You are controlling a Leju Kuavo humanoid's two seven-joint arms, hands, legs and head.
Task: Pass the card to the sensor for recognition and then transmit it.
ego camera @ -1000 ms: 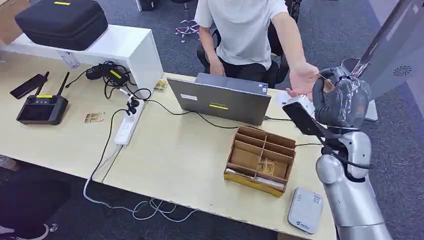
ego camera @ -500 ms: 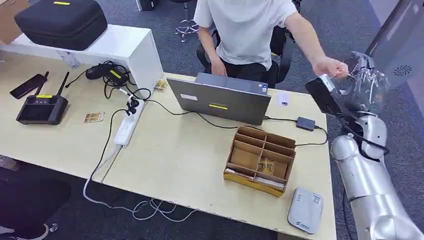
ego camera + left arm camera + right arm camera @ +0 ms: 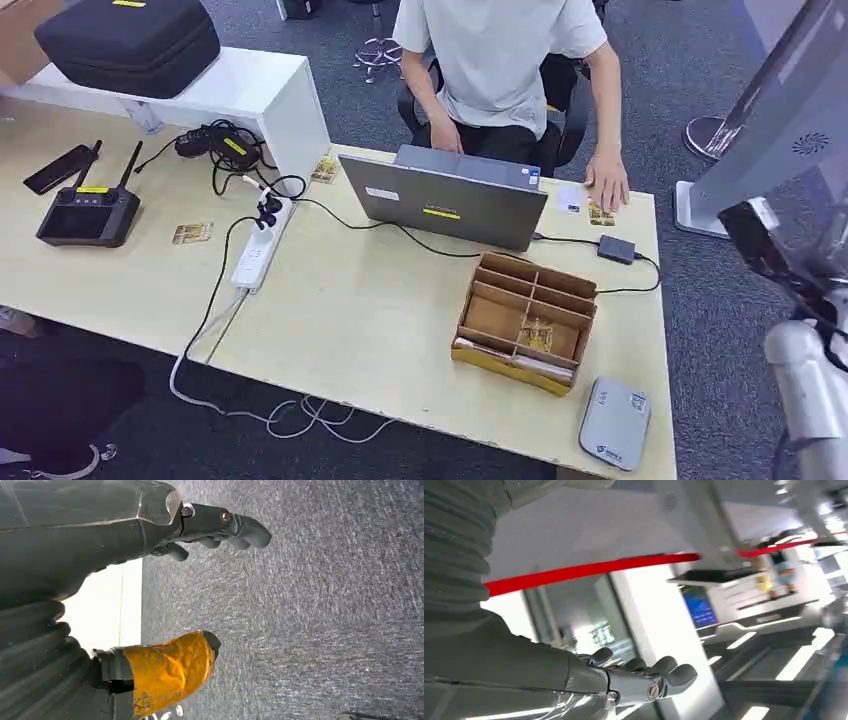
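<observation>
Card (image 3: 601,213) lies flat at the far right corner of the tabletop (image 3: 370,320), with a person's hand (image 3: 608,187) resting on it, fingertips on its far edge. We see a small white slip (image 3: 568,200) just beside it, toward the laptop (image 3: 452,200), which stands open along the far edge with its back to us. A black adapter (image 3: 616,249) sits near the right edge, its cable running behind the laptop. Nearer to us, a cardboard divider box (image 3: 525,321) holds one gold card (image 3: 538,334) in a front compartment, and a grey sensor pad (image 3: 614,423) lies at the near right corner.

Our right hand (image 3: 639,677) is raised off to the right of the table; in the right wrist view its fingers are loosely bent, apart and holding nothing, seen against a bright room. In the head view only the right arm (image 3: 810,390) and its dark wrist camera block show at the right edge. Our left hand (image 3: 200,580) hangs over grey carpet, its dark fingers and orange-taped thumb (image 3: 170,667) spread with nothing between them.

Toward the left edge of the tabletop lie a white power strip (image 3: 253,255), another gold card (image 3: 191,233) and a black controller (image 3: 88,213). A black case (image 3: 128,42) sits on the white shelf (image 3: 260,95).
</observation>
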